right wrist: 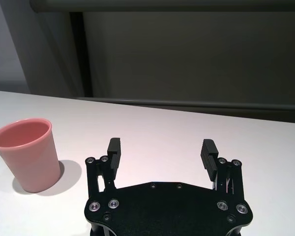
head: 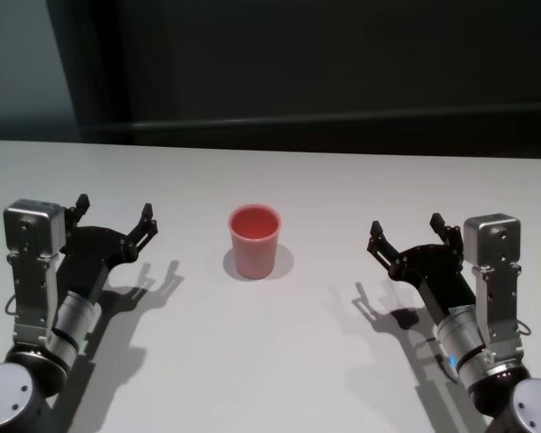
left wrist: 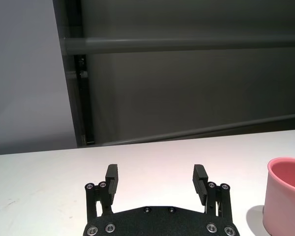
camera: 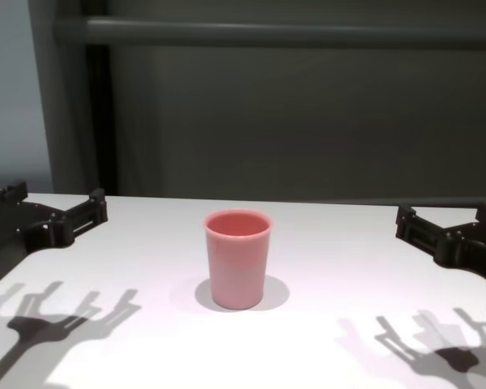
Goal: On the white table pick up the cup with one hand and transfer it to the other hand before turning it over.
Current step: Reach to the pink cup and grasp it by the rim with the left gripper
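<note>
The pink cup (head: 253, 241) stands upright, mouth up, in the middle of the white table (head: 270, 361); it also shows as the cup (camera: 237, 258), the cup (left wrist: 285, 195) and the cup (right wrist: 28, 153). My left gripper (head: 114, 213) hovers to the cup's left, open and empty, its fingers (left wrist: 111, 178) spread wide. To the cup's right my right gripper (head: 407, 229) hangs open and empty too, fingers (right wrist: 208, 153) well apart. Neither gripper touches the cup.
A dark wall with a horizontal rail (camera: 267, 32) runs behind the table's far edge. Both arms cast shadows (camera: 57, 316) on the white top near the front.
</note>
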Controlling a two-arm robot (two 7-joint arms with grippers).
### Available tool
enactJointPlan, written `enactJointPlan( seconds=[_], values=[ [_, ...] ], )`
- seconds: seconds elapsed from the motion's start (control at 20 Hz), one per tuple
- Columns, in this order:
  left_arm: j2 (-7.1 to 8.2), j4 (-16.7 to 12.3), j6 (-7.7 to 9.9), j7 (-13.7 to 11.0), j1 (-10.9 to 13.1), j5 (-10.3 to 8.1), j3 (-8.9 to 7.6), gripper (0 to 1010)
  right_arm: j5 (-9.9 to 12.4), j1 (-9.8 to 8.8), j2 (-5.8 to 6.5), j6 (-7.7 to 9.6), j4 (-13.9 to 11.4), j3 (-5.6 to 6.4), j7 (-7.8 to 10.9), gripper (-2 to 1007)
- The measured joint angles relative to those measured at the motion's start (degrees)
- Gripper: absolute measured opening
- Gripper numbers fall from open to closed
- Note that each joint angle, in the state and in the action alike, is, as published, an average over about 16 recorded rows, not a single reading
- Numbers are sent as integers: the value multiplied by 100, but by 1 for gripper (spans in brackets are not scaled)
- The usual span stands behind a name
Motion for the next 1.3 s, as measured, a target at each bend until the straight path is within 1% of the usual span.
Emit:
enactJointPlan(
  seconds=[1.3],
  values=[
    [0,0,0,0,0,0,0,1003,0,0,0,0,0,0,0,1002]
  ],
)
